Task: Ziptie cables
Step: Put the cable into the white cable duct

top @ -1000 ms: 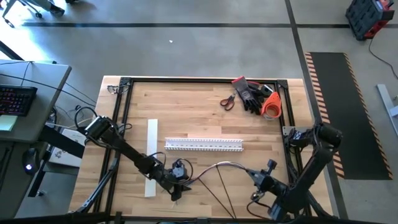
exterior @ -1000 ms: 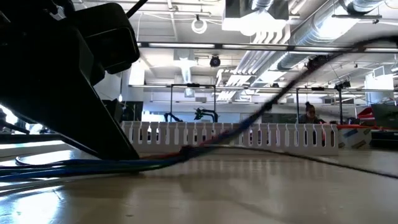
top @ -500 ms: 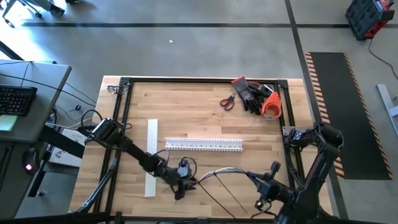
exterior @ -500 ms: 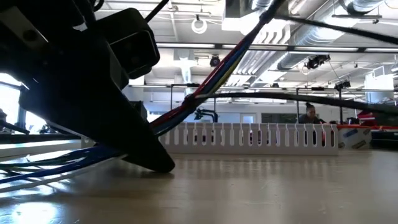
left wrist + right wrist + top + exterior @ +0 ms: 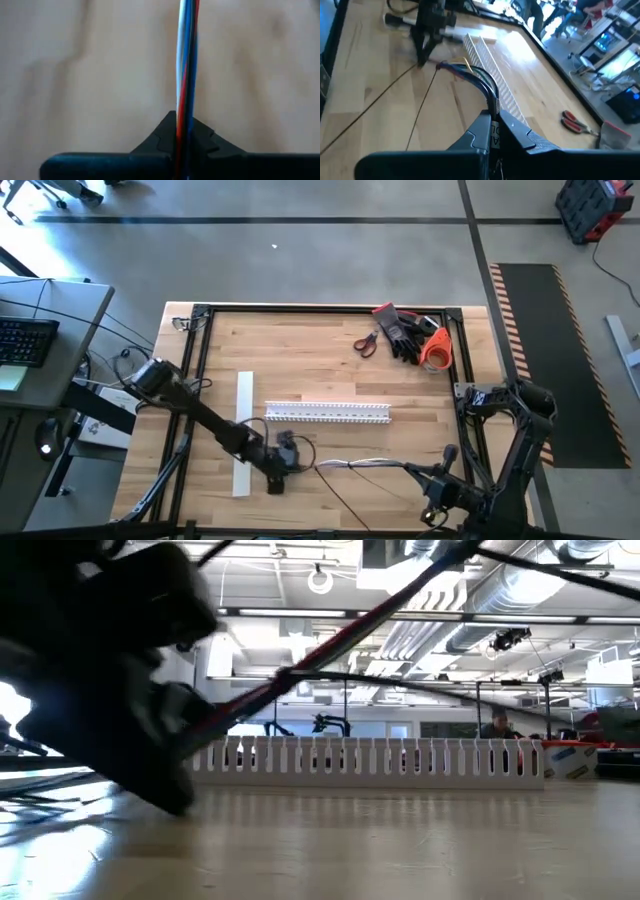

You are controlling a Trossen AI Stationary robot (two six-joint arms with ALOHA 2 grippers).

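Observation:
The cables (image 5: 365,466), a bunch of thin blue, red, white and dark wires, span the gap between my two grippers near the table's near edge. My left gripper (image 5: 290,470) is shut on their left end. My right gripper (image 5: 425,472) is shut on their right end. In the low view the cables (image 5: 330,640) rise slanting from the blurred left gripper (image 5: 150,765). A couple of loose thin strands (image 5: 340,502) trail toward the near edge. My left gripper pinches the bunch (image 5: 185,125) between its two fingers, near the bunch's left end. It comes slanting down from the table's left. The wires run straight on past the fingertips, clear of the table. My right gripper pinches the bunch's right end (image 5: 493,107) between its two fingers. It comes from the table's right, tipped a little down. The wires arch out past the fingertips toward the left gripper (image 5: 427,45), lifted off the wood.
A white slotted channel (image 5: 327,413) lies across the table's middle, just beyond the cables. A flat white strip (image 5: 243,430) lies at its left. Scissors (image 5: 366,343), dark gloves (image 5: 405,332) and an orange tape roll (image 5: 436,352) sit at the far right corner.
My left gripper has rolled and shut on the cables' left end, lifting a little. My right gripper has risen and drawn toward the table's near right. The bunch, slack and arched on the table before, now runs nearly straight between the grippers, off the wood.

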